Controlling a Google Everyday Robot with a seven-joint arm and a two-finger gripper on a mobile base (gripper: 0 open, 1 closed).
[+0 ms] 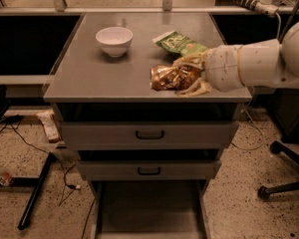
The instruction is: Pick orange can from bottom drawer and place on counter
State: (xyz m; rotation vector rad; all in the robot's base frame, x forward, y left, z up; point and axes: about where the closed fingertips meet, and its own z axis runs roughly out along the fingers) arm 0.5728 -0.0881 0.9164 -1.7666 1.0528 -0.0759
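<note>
The orange can (168, 77) is a crinkled shiny orange-gold and brown object held over the right front part of the grey counter (99, 76). My gripper (189, 76) comes in from the right on a white arm and is shut on the can, one pale finger above it and one below. I cannot tell if the can touches the counter surface. The bottom drawer (149, 210) is pulled open at the bottom of the view, and the part of its flat grey floor that I see is bare.
A white bowl (114, 40) stands at the back left of the counter. A green snack bag (179, 42) lies at the back right, just behind my gripper. Two closed drawers with black handles (149, 134) sit above the open one. An office chair base (284, 183) is at right.
</note>
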